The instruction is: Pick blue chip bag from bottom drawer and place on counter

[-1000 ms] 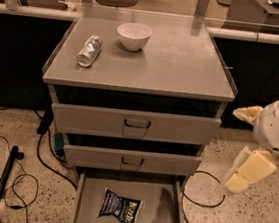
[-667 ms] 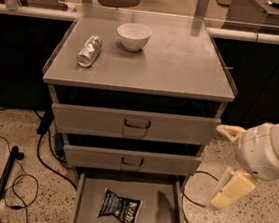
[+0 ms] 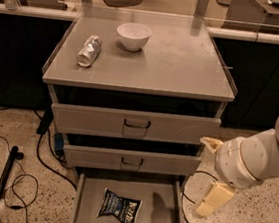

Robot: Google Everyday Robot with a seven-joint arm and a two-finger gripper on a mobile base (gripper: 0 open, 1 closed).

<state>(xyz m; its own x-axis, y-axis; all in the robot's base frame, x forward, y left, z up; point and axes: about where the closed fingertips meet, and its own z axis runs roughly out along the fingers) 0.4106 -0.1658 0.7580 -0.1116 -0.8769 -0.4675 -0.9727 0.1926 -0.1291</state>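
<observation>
Spread wide and gripping nothing, the jaws of the gripper (image 3: 203,175) hang off to the right of the middle drawer (image 3: 99,157), apart from it. One finger points left and the other down to the left, though the upper one looks partly hidden by the arm. The blue chip bag (image 3: 121,208) lies flat on the floor of the open bottom drawer (image 3: 83,213), a little left of centre. On the counter (image 3: 185,63) stand a white bowl (image 3: 133,35) and a crushed silver can (image 3: 89,51), near each other.
</observation>
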